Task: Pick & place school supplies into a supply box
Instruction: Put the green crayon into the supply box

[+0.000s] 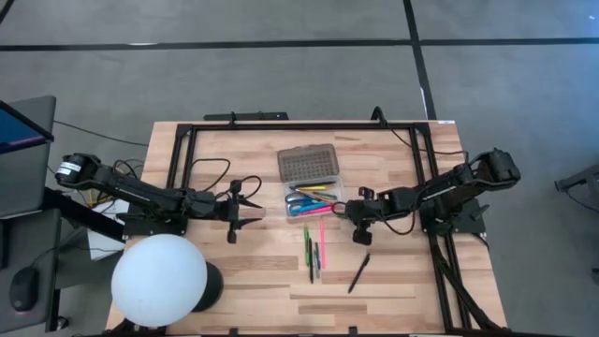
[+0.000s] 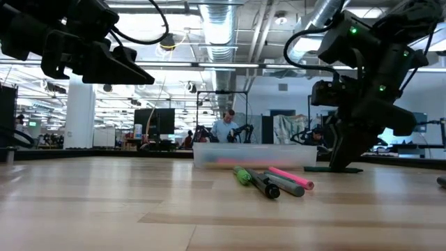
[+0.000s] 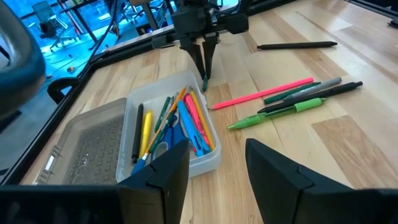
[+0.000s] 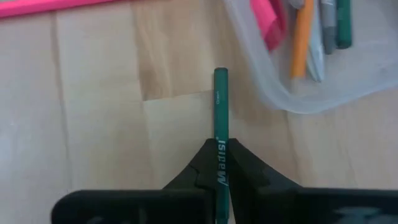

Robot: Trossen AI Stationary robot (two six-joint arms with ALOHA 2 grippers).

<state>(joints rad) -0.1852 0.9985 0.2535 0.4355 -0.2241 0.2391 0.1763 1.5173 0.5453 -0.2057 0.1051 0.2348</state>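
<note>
The supply box point(image 1: 314, 197) lies at the middle of the worktop point(image 1: 253, 271), its tray on the near side with pens and pencils point(image 3: 177, 119) in it and its open lid point(image 1: 308, 164) on the far side. Just near of the tray, five pens point(image 1: 314, 247) lie side by side; a lone pen point(image 1: 359, 272) lies to their right. The sphere point(image 1: 160, 280) sits at the near left corner. The left end effector point(image 1: 234, 214) hangs left of the box, the right end effector point(image 1: 347, 211) at its right edge, clamped on a pencil point(image 4: 220, 112) beside the tray.
</note>
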